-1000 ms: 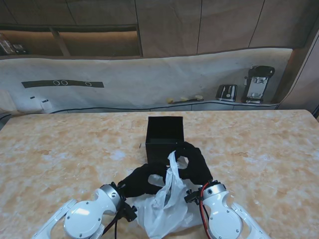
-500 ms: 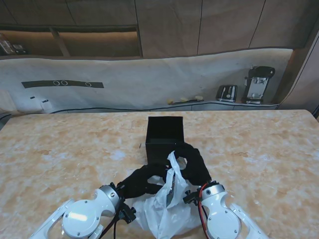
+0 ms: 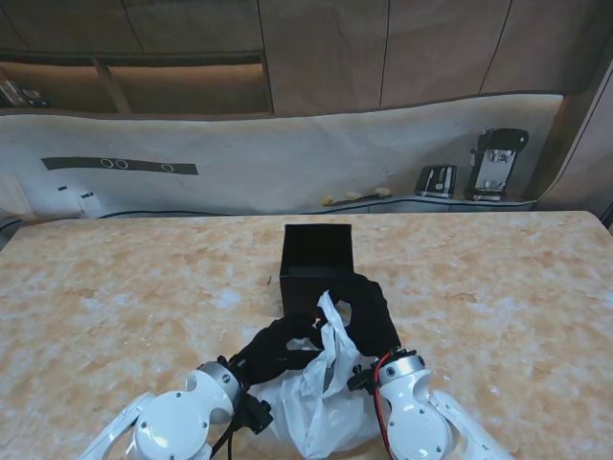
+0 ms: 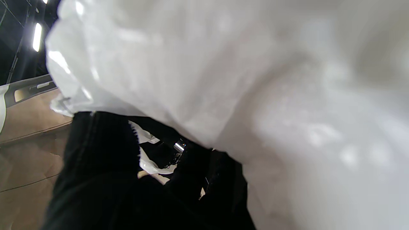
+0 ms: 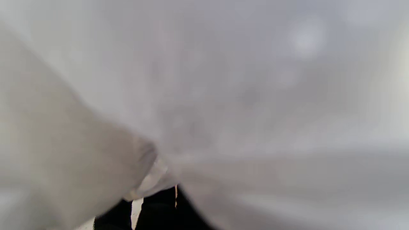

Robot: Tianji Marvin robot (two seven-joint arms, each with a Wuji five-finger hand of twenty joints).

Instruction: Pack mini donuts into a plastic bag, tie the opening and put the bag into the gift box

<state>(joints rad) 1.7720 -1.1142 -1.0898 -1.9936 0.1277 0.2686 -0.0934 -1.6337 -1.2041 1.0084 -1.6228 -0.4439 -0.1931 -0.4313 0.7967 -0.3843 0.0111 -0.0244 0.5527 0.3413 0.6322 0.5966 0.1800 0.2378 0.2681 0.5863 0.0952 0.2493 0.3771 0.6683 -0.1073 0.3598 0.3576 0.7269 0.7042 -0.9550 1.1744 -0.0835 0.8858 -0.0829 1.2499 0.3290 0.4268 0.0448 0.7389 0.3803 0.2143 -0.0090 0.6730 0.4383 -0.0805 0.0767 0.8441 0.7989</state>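
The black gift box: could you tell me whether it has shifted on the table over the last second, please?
No. The black gift box keeps its place against the marbled table markings; only the hands and white bag shifted.

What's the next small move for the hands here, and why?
Probably draw the bag's neck tighter before any lift. In the stand view both the left hand and the right hand grip the white plastic bag, which sits on the table nearer to me than the black gift box, its top flap loose.
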